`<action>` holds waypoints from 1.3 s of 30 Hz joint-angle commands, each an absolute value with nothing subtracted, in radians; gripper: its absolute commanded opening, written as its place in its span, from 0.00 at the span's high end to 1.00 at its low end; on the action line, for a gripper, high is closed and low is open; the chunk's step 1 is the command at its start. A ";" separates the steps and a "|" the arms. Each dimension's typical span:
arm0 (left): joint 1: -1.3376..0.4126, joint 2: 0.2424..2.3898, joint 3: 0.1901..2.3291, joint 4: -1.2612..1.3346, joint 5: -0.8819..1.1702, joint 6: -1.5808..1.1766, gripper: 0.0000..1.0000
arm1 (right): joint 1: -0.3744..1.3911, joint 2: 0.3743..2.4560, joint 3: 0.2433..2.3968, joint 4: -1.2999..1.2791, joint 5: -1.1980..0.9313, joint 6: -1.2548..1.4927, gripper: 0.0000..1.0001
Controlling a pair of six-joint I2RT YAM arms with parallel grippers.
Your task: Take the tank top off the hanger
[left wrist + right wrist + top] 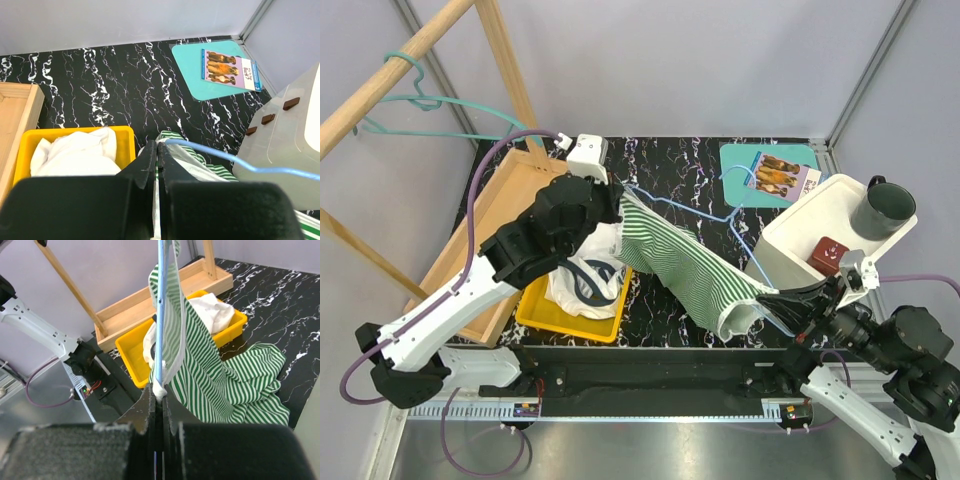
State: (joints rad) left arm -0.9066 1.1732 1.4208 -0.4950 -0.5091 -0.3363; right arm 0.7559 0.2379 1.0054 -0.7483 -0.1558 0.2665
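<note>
On the counter (680, 170), yellow bin (565, 325) held white cloth (560, 285), white tub (790, 250) a dark cup (882, 208); left fingers (148, 167) and right fingers (146, 407) both clamped tight on the striped tank top (685, 260).

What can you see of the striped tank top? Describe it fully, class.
The tank top is soft green-and-white striped fabric with white trim. It hangs stretched above the black marble table, near the yellow bin, between the left gripper and right gripper, both jaws shut on it. A blue wire hanger runs through it.
</note>
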 commanded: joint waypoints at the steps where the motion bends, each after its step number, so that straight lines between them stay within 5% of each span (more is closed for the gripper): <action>1: -0.865 1.126 1.397 -0.471 -0.715 -0.295 1.00 | 0.756 0.150 1.022 -0.678 -0.114 0.270 1.00; 14: -0.865 1.101 1.385 -0.468 -0.391 -0.342 1.00 | 0.756 0.377 1.029 -0.463 -0.078 0.209 1.00; 15: -0.864 1.085 1.387 -0.468 -0.353 -0.344 0.97 | 0.756 0.400 1.035 -0.454 -0.066 0.201 1.00; 19: -0.865 1.037 1.388 -0.411 -0.010 -0.344 0.49 | 0.756 0.536 1.057 -0.408 -0.029 0.163 1.00; 22: -0.865 1.012 1.368 -0.318 0.167 -0.412 0.37 | 0.756 0.580 1.040 -0.336 -0.034 0.147 1.00; 39: -0.881 1.252 1.440 -0.075 0.075 -0.584 0.38 | 0.755 0.748 1.034 -0.143 -0.048 0.111 1.00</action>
State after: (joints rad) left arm -0.8757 1.2404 1.3754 -0.1768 0.1154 -0.5579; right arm 0.7563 0.7258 0.9874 -0.2527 -0.0631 0.1551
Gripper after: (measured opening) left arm 0.627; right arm 0.039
